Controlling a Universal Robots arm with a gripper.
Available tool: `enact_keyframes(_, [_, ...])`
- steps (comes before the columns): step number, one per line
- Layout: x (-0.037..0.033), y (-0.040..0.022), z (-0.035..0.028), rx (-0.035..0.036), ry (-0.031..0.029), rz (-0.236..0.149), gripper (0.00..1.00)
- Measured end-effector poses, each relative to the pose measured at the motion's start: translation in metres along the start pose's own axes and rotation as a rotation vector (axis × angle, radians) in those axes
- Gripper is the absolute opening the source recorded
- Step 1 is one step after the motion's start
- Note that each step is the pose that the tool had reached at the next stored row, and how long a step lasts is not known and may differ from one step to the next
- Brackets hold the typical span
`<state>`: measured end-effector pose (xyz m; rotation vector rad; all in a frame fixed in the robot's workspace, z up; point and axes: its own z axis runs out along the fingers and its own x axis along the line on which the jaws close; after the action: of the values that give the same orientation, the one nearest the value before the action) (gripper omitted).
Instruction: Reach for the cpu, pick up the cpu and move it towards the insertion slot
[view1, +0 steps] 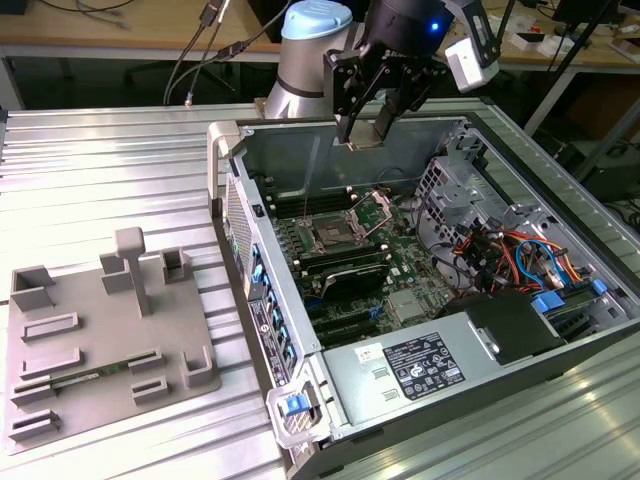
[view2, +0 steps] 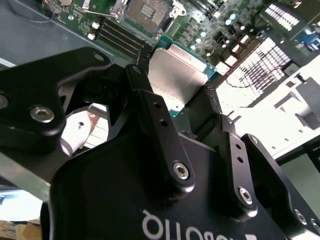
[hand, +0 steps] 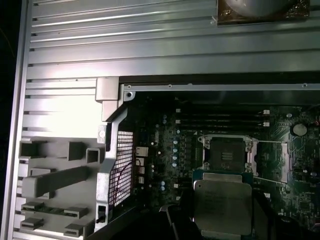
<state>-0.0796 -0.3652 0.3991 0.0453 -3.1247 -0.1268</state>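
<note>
My gripper (view1: 366, 128) hangs above the back wall of the open computer case, shut on the cpu (view1: 368, 136). In the second wrist view the cpu (view2: 174, 75) is a pale silver square with a green rim, clamped between my black fingers (view2: 150, 107). The first wrist view has the cpu (hand: 222, 202) in the air close beside the insertion slot (hand: 227, 152). That slot (view1: 330, 238) is a square socket with a shiny metal frame and a dark centre on the motherboard, well below the gripper. It also appears as the insertion slot (view2: 147, 10) in the second wrist view.
A grey plastic plate (view1: 100, 330) with raised blocks lies on the ribbed metal table at the exterior view's left. The case walls (view1: 235, 170) rise around the motherboard. Black memory slots (view1: 345, 270) lie beside the socket, with coloured cables (view1: 510, 260) and a power supply (view1: 420, 365) further along.
</note>
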Motion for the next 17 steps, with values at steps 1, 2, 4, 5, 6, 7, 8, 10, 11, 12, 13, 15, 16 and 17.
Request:
enact_keyframes(1, [-0.0003,0.0023,0.0011,0.0002,0.0001,0.0,0.55])
enact_keyframes(2, [-0.0008,0.0063,0.0036,0.0001,-0.0002,0.003,0.55])
enact_keyframes(4, [-0.0028,0.0074,0.0093,0.0,-0.0018,0.023,0.55])
enact_keyframes(5, [-0.0038,0.0087,0.012,0.0012,-0.0023,0.031,0.55])
enact_keyframes(6, [-0.0044,0.0104,0.014,0.0016,-0.0025,0.032,0.55])
enact_keyframes(7, [-0.0055,0.0152,0.0167,0.0019,-0.0026,0.033,0.55])
enact_keyframes(8, [-0.0064,0.0189,0.0189,0.0021,-0.0024,0.034,0.55])
enact_keyframes(10, [-0.0072,0.0252,0.0219,0.0022,-0.0022,0.034,0.55])
enact_keyframes(11, [-0.0074,0.0274,0.0225,0.0025,-0.0022,0.034,0.55])
enact_keyframes(12, [-0.0076,0.0292,0.0228,0.0028,-0.0021,0.034,0.55])
enact_keyframes(13, [-0.0078,0.03,0.023,0.0028,-0.0021,0.034,0.55])
enact_keyframes(15, [-0.008,0.0301,0.023,0.0027,-0.0018,0.029,0.55])
enact_keyframes(16, [-0.008,0.0301,0.023,0.0027,-0.0014,0.024,0.55])
enact_keyframes(17, [-0.0082,0.0301,0.023,0.0029,-0.001,0.019,0.55])
